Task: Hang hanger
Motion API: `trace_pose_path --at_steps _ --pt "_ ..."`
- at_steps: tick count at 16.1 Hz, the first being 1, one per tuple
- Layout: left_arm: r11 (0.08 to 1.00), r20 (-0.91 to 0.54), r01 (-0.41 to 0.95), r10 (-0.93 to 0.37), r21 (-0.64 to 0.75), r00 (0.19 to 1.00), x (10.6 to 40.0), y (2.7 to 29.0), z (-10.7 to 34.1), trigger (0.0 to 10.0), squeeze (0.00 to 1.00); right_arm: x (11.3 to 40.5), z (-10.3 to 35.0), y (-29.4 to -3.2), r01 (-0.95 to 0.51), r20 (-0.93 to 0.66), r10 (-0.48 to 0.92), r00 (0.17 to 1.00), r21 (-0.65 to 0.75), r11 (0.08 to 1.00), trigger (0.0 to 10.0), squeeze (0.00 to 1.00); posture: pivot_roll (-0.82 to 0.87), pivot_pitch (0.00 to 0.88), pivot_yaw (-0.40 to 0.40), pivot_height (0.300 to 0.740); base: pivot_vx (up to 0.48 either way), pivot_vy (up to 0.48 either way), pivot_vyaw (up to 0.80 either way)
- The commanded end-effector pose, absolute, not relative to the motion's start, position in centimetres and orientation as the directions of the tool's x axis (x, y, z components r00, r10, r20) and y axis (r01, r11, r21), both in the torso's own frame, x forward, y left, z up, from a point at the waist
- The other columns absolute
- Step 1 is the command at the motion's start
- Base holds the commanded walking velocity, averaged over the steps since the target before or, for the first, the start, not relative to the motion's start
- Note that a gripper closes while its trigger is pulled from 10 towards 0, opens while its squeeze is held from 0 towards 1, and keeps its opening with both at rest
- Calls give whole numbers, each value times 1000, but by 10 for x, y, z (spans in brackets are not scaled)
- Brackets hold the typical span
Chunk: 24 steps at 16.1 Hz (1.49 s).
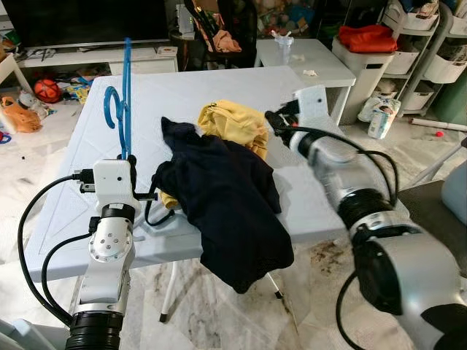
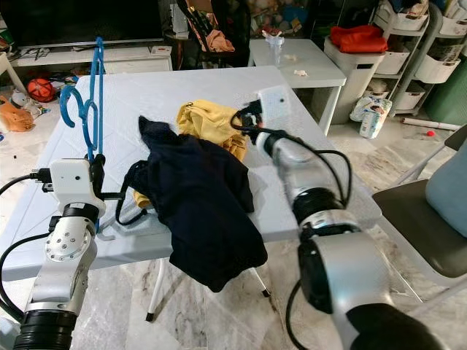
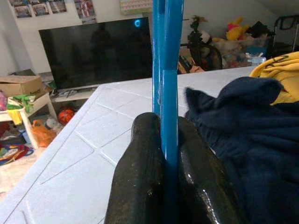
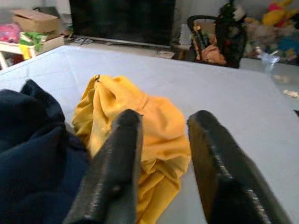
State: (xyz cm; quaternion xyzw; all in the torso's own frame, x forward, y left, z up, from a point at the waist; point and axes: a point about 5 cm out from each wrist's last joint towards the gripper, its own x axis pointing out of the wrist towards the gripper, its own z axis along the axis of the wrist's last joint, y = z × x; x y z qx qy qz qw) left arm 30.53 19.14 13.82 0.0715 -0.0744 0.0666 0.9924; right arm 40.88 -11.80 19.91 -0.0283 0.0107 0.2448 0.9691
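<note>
Broadly, the white desk (image 1: 219, 87) carries a dark navy garment (image 1: 226, 204) draping over its near edge and half hiding a yellow garment (image 1: 233, 124), right gripper (image 4: 161, 154) jaws apart above it, while left gripper (image 3: 161, 154) jaws pinch the upright blue hanger (image 1: 124, 102) at left.

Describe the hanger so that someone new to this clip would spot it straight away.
Start at the white folding table with two crumpled garments on it. Near its left edge the left gripper is shut on a thin blue hanger and holds it upright, hook curling to the left. It is the only blue, rigid thing there; the navy garment and yellow garment lie limp.
</note>
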Motion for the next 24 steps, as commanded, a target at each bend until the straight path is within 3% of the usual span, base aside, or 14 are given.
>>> trace_pose_path --at_steps 1,2,6,8,13,15,16,17,21,24 --pt "985 148 -108 88 134 985 307 189 139 10000 0 394 188 -114 -734 -131 723 678 -60 677 10000 1000 -17 0 -27 740 0 0 0" --pt "987 146 -96 76 132 986 307 189 139 10000 0 386 181 -114 -815 -168 800 576 -49 577 10000 1000 -17 0 -27 740 0 0 0" --pt "988 147 -83 64 127 987 307 187 140 10000 0 363 164 -126 -927 -193 914 358 43 372 10000 1000 -13 0 -26 740 0 0 0" --pt "989 146 -78 59 127 988 307 186 139 10000 0 357 155 -123 -939 -208 925 318 68 338 10000 1000 -12 0 -25 740 0 0 0" --pt "990 142 -61 43 127 989 307 186 140 10000 0 326 127 -95 -969 -242 963 120 181 166 10000 1000 -8 0 -23 740 0 0 0" --pt "991 139 -52 34 122 990 307 184 139 10000 0 323 117 -79 -970 -268 957 112 179 164 10000 1000 -8 0 -24 740 0 0 0" --pt "992 138 -47 30 120 990 306 182 138 10000 0 327 113 -69 -963 -288 944 162 164 216 10000 600 -9 0 -26 740 0 0 0" --pt "992 137 -45 28 119 990 306 181 138 10000 0 330 112 -63 -954 -306 931 200 154 255 10000 0 -8 0 -27 740 0 0 0" --pt "992 136 -45 29 118 990 306 182 138 10000 0 344 106 -50 -906 -421 831 362 48 420 10000 0 -1 0 -35 740 0 0 0" --pt "992 137 -53 36 118 990 305 182 138 10000 0 360 113 -52 -812 -428 725 540 -38 582 10000 0 2 0 -42 740 0 0 0"
